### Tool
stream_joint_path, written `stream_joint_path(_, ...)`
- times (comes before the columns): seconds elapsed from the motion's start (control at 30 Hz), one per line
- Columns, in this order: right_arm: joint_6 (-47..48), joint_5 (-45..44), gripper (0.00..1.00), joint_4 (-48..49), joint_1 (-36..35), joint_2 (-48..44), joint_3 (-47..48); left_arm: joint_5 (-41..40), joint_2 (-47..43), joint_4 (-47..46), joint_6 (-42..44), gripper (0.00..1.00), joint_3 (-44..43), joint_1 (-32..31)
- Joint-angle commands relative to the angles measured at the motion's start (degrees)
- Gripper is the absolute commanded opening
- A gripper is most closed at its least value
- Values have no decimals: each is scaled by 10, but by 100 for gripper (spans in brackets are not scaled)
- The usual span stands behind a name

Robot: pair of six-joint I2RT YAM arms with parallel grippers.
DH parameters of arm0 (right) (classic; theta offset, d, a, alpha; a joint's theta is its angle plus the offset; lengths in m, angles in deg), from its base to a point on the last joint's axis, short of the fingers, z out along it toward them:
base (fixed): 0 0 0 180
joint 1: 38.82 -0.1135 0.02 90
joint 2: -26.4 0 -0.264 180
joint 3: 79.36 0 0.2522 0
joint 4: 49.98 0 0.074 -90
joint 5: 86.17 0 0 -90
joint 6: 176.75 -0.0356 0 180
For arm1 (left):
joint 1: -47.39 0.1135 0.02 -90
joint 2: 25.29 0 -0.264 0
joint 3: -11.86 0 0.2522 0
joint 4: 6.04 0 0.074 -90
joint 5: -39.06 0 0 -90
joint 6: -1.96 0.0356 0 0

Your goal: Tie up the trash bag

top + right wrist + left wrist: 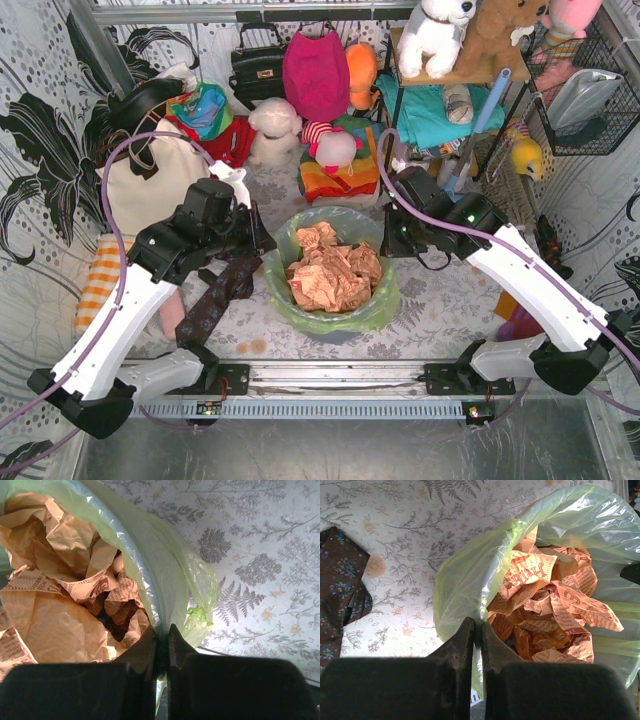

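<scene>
Fern-printed cloth is covering the worktop point(440, 300), and the trash bag point(383, 305) is standing at its middle, between the two arms, with its mouth gaping upward over crumpled paper point(333, 275). The left fingers point(460, 652) are pressing together on the thin green rim at the bag's left side. The right fingers point(177, 650) are pinching the rim at the opposite, right side, with film showing in the slit between each pair. So the two held spots are lying across the mouth from each other, on a left-to-right line, each nearest its own arm. The coming move is calling for both edges to be let go, with the mouth still open over the paper.
</scene>
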State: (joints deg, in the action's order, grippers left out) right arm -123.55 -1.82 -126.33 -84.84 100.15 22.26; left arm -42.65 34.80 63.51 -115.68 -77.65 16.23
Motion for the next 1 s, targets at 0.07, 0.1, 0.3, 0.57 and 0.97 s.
stream_joint_path(0.07,36,-8,0,63,30,33,55,-8,16,-52,-8,0,-29,-5)
stream_joint_path(0.1,41,-7,0,64,38,39,61,-7,19,-52,-9,0,-30,-5)
stream_joint_path(0.3,79,5,0,70,80,89,112,14,25,-58,-13,0,-26,-5)
stream_joint_path(0.57,109,10,0,71,106,161,158,52,17,-68,-30,0,-31,-5)
stream_joint_path(0.97,120,-3,39,59,115,176,186,11,10,-59,-40,51,-55,-5)
